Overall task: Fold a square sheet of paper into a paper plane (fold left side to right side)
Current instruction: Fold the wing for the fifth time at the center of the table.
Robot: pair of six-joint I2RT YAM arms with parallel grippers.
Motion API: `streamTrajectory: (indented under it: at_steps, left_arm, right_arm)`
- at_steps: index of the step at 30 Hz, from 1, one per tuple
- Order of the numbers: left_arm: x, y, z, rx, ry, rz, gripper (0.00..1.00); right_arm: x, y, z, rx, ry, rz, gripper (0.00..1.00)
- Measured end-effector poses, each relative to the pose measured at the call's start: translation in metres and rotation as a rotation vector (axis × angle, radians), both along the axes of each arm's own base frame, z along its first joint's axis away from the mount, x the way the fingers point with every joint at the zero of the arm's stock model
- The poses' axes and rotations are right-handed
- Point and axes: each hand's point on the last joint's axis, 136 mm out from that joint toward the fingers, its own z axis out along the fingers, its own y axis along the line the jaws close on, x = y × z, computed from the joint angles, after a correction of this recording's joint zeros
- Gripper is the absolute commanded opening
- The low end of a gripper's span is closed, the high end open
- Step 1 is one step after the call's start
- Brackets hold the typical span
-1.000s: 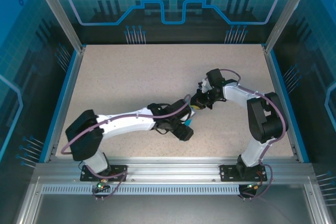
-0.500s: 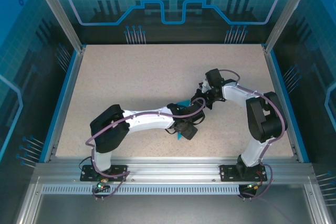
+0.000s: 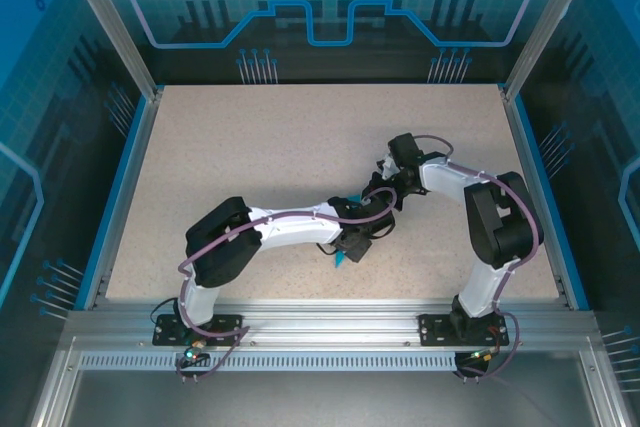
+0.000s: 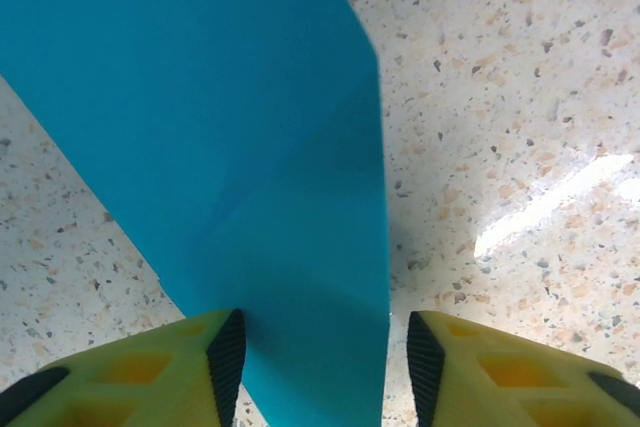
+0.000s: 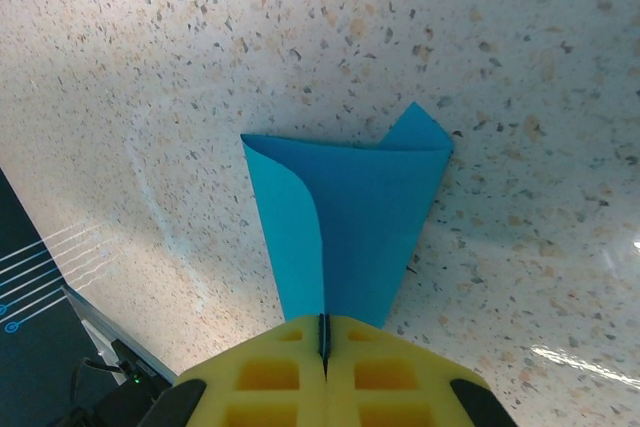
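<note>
One folded teal paper [image 5: 350, 217], centre of counter [image 3: 250, 147], bare room all round. Two grippers: right gripper [image 5: 323, 337] clamps it; left gripper [image 4: 325, 357] parted, straddling it.

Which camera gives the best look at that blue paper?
The right wrist view: the folded blue paper appears nearly whole, edges and a curling flap clear. The left wrist view crops it to a close-up patch; from above, a small sliver peeks out.
</note>
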Motion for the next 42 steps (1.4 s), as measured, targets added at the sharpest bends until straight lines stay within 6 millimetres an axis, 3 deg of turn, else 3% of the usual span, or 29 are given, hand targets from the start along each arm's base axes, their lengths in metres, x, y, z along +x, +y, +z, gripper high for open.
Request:
streamTrajectory:
  at_steps: [5,17,23,27,32,37,42]
  left_arm:
    - [0.001,-0.001,0.002,-0.002,-0.001,-0.002,0.42]
    - [0.000,0.000,-0.004,0.011,0.007,-0.001,0.18]
    - [0.000,0.000,-0.004,0.011,0.008,-0.001,0.12]
    - [-0.001,0.000,-0.005,-0.008,0.038,0.005,0.11]
    - [0.003,0.000,-0.006,-0.064,0.107,0.033,0.11]
    - [0.009,-0.003,-0.005,-0.153,0.187,0.063,0.11]
    - [0.015,-0.009,-0.001,-0.262,0.274,0.101,0.10]
  right_arm:
    - [0.000,0.000,-0.004,-0.004,0.010,0.000,0.02]
    - [0.000,0.001,-0.009,-0.012,0.021,0.003,0.07]
    - [0.005,0.000,-0.006,-0.026,-0.009,0.021,0.28]
    - [0.009,-0.006,-0.004,-0.069,-0.053,0.034,0.51]
    - [0.015,-0.023,0.022,-0.117,-0.179,0.017,0.75]
    - [0.012,-0.055,0.048,-0.168,-0.306,-0.044,0.83]
    - [-0.012,-0.073,0.039,-0.209,-0.336,-0.049,0.86]
